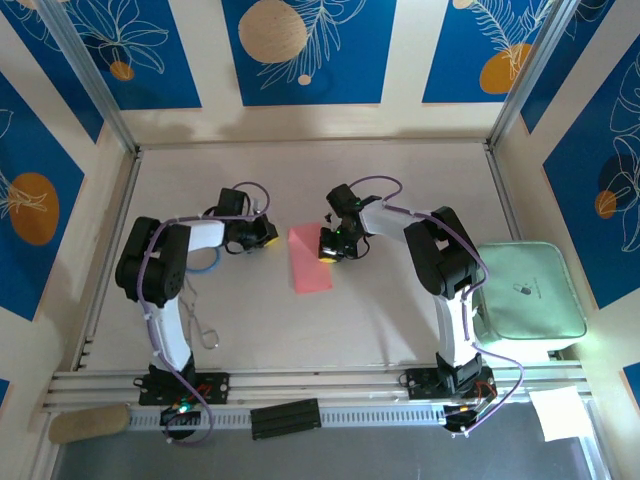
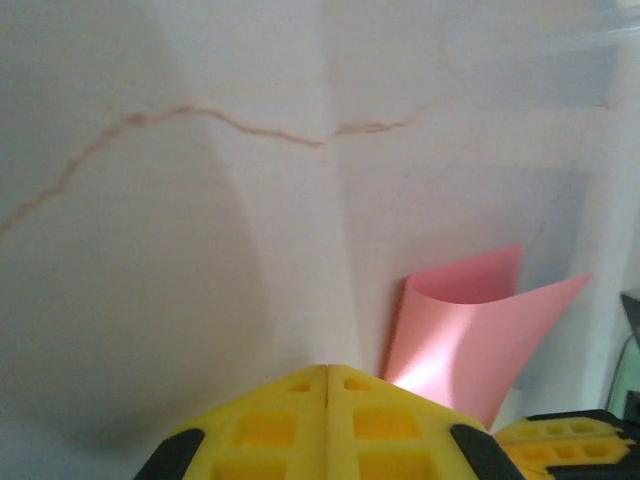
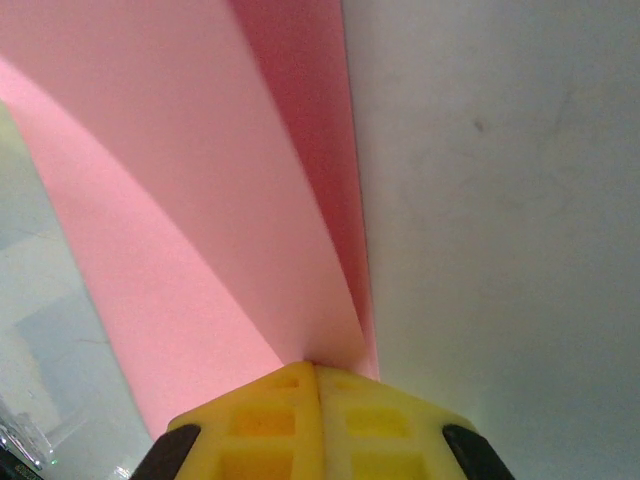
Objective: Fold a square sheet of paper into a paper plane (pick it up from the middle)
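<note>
The square sheet of paper looks super light and floppy. Right gripper pinches its curled edge, left gripper closed, empty.

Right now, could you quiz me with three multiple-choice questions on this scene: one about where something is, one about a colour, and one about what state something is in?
1. Where does the pale green pad lie?
A) at the right side of the table, beside the right arm
B) midway between the two arms
C) in the far left corner

2. What colour is the square sheet of paper?
A) white
B) pink
C) blue

3. How is the right gripper set?
A) wide open above the sheet
B) shut on the sheet
C) shut, well away from the sheet

Answers:
1 A: the top view shows the pad right of that arm.
2 B: it shows pink in all three views.
3 B: in the right wrist view, the folded-over paper runs in between the closed yellow fingertips.
</note>
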`<action>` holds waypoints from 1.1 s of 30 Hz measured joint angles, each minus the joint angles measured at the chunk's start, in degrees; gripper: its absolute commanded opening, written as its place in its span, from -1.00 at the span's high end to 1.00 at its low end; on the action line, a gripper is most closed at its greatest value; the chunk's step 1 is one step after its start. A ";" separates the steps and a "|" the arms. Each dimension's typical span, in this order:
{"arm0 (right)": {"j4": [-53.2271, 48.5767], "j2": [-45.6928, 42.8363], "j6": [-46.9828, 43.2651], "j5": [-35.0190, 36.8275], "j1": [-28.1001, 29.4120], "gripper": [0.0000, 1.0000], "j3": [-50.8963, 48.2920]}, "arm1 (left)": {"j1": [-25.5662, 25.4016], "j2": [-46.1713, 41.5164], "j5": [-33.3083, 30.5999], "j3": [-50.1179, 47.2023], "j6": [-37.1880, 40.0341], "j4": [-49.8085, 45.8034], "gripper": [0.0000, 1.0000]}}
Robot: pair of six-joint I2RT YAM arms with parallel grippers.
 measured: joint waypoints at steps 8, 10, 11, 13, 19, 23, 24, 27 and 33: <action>0.00 0.00 0.02 0.00 0.00 0.91 0.00 | -6.14 0.92 3.93 3.74 -2.99 1.46 0.87; 0.00 0.00 0.04 0.00 0.00 0.90 0.00 | -7.08 2.60 3.78 6.34 -2.91 0.52 0.88; 0.00 0.00 0.04 0.00 0.00 0.91 0.00 | -7.15 3.43 3.34 7.41 -2.73 -0.22 0.88; 0.00 0.00 0.04 0.00 0.00 0.91 0.00 | -6.91 5.03 1.88 9.07 -2.38 -2.10 0.88; 0.00 0.00 0.04 0.00 0.00 0.91 0.00 | -4.81 7.63 1.05 10.25 -2.01 -4.70 0.88; 0.09 0.00 0.02 0.00 -0.02 0.91 -0.07 | -3.50 7.63 1.40 10.25 -0.85 -5.03 0.89; 0.09 0.00 0.02 0.00 -0.02 0.91 -0.07 | -2.91 7.65 1.46 10.27 -0.59 -5.11 0.88; 0.15 -0.02 0.02 0.00 -0.02 0.91 -0.11 | -0.94 7.76 1.49 11.02 0.76 -6.27 0.88; 0.15 -0.13 -0.02 0.00 -0.02 0.91 -0.11 | 2.71 7.50 -0.26 12.94 3.67 -9.18 0.87</action>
